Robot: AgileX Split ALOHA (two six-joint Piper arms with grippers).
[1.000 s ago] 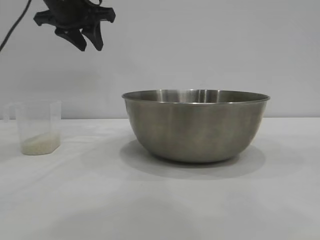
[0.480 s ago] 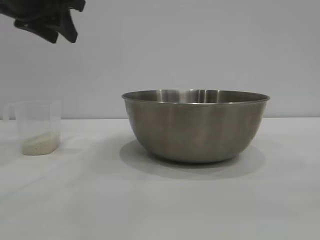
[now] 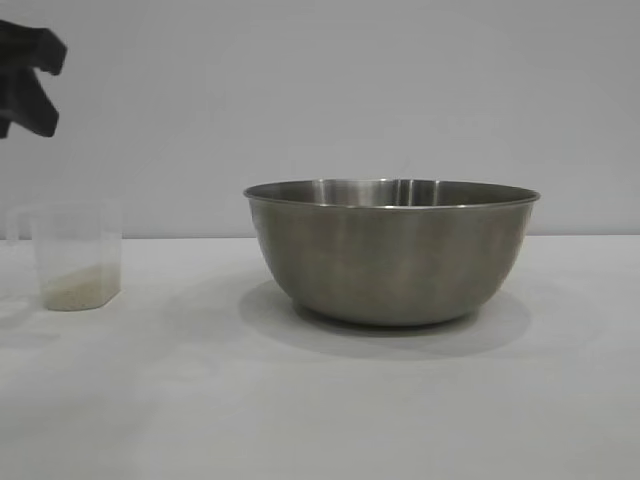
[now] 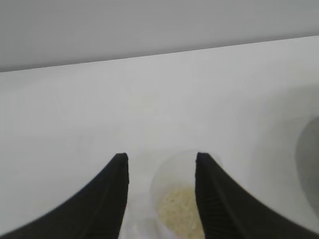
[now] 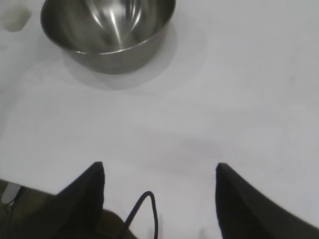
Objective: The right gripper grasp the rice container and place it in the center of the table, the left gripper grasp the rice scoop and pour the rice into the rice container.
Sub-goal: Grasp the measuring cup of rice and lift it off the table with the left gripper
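The rice container [image 3: 390, 255], a wide steel bowl, stands mid-table [image 3: 320, 420]. To its left stands the rice scoop [image 3: 78, 255], a frosted cup with rice [image 3: 78, 290] in its bottom. My left gripper [image 3: 28, 90] hangs at the exterior view's left edge, above the scoop and clear of it. Its wrist view looks down past open fingers [image 4: 160, 156] onto the scoop [image 4: 172, 174] and the rice [image 4: 179, 209]. My right gripper [image 5: 159, 165] is open and holds nothing, far back from the container [image 5: 107, 30] and the scoop [image 5: 15, 17]. It does not show in the exterior view.
A plain grey wall [image 3: 320, 100] runs behind the table. In the right wrist view the table's edge [image 5: 30, 191] and a black cable [image 5: 144, 209] lie near that gripper. The container's side [image 4: 310, 164] shows in the left wrist view.
My left gripper has moved left and a little lower, from above the gap between scoop and container to above the scoop. The container and the scoop have not moved.
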